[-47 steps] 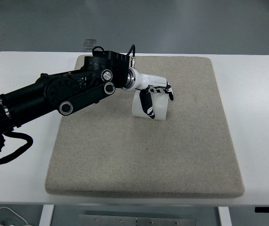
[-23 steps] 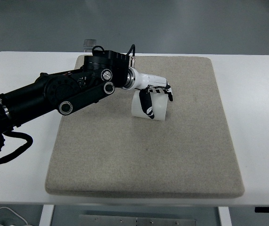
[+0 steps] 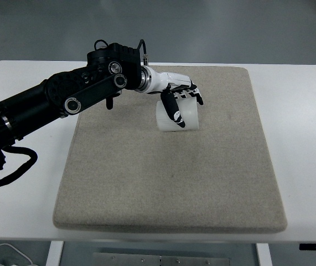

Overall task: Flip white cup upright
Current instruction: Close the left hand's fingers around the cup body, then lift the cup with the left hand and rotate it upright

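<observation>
The left hand (image 3: 181,102) is clasped around the white cup (image 3: 177,117), its thumb laid across the cup's near face and the other fingers (image 3: 193,98) hooked over the far side, so the grasp looks complete. The cup sits in the upper middle of the beige mat (image 3: 169,183), which covers most of the white table (image 3: 304,149). It appears tilted rather than flat on its side, its lower edge close to or touching the mat; whether the open mouth faces down or sideways cannot be told from this view. The black arm reaches in from the left of the mat, its wrist just above the cup. The right hand is out of view. By these signs the step in hand is the turn itself: grasp made, rotation under way or about to begin, the cup not yet standing on its base. The next move calls for a roll of the wrist that brings the base squarely down onto the mat, with the grip held firm until the cup stands steady, and only then loosened.
</observation>
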{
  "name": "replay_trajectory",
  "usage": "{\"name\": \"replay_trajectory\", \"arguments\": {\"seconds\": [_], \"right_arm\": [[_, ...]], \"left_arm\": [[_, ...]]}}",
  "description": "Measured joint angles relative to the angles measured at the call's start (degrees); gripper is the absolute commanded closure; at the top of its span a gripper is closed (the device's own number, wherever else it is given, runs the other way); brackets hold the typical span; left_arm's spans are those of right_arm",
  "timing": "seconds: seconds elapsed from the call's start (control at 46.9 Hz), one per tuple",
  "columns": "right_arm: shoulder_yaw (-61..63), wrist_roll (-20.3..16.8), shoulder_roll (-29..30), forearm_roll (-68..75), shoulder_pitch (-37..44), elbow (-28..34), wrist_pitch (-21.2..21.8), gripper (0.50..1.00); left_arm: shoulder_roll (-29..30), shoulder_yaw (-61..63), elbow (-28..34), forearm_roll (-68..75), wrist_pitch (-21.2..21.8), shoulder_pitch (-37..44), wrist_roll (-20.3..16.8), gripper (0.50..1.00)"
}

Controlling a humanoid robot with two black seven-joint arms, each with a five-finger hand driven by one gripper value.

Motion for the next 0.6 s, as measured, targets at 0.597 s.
{"name": "replay_trajectory", "arguments": {"seconds": [0.597], "right_arm": [[0.0,0.0,0.0,0.0,0.0,0.0,0.0,0.57]], "left_arm": [[2.7,-4.6,6.9,-23.6,3.7,4.8,-15.0,1.0]]}}
